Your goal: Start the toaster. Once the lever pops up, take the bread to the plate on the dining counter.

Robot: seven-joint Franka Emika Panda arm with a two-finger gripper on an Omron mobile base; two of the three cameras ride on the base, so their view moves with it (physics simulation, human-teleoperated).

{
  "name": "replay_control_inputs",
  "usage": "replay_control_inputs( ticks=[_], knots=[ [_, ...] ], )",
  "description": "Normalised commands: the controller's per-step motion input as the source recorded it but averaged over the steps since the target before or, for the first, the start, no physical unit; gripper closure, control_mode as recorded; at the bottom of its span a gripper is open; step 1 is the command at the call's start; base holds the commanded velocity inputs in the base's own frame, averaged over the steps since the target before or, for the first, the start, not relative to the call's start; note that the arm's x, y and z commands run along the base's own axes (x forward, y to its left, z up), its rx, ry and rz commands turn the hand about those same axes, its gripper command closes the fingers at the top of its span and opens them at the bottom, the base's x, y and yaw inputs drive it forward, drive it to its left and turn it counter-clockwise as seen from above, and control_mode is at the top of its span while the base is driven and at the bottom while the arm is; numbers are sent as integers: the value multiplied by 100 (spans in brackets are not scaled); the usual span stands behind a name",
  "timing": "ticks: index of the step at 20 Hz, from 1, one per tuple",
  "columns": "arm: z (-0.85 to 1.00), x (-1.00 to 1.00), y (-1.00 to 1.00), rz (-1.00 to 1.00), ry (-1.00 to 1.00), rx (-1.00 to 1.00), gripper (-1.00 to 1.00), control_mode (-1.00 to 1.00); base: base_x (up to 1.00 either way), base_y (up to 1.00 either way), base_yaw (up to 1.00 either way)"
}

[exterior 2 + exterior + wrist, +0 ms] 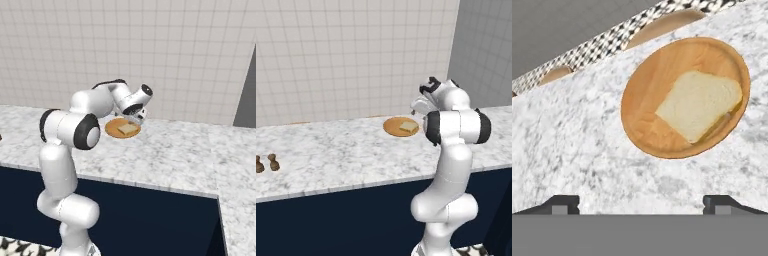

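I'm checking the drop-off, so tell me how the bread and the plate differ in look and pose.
The bread is squarish and pale tan; the plate is round and orange-brown, wood-like. The bread is smaller and lies on top of the plate, off-centre toward one rim; the plate rests directly on the dining counter. Both lie flat, apart from the open end effector.

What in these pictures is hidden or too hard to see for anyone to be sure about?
- Gripper: in both base views its fingers are too small to see clearly; the hand view shows its tips spread wide.
- Plate: in the left base view the arm hides its right edge.
- Bread: too small in the right base view to judge how toasted it is.
- Two small brown objects on the dining counter: too small to identify.
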Motion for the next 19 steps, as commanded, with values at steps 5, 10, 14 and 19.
replay_control_inputs(
  ticks=[5,10,14,19],
  knots=[
    [48,-91,64,12,0,-24,-100,-100,0,0,0],
    [52,-100,37,4,0,-25,-100,-100,0,0,0],
    [53,-99,18,4,0,-22,-100,-100,0,0,0],
    [46,-100,-4,-2,0,-8,-100,-100,0,0,0]
  ],
)
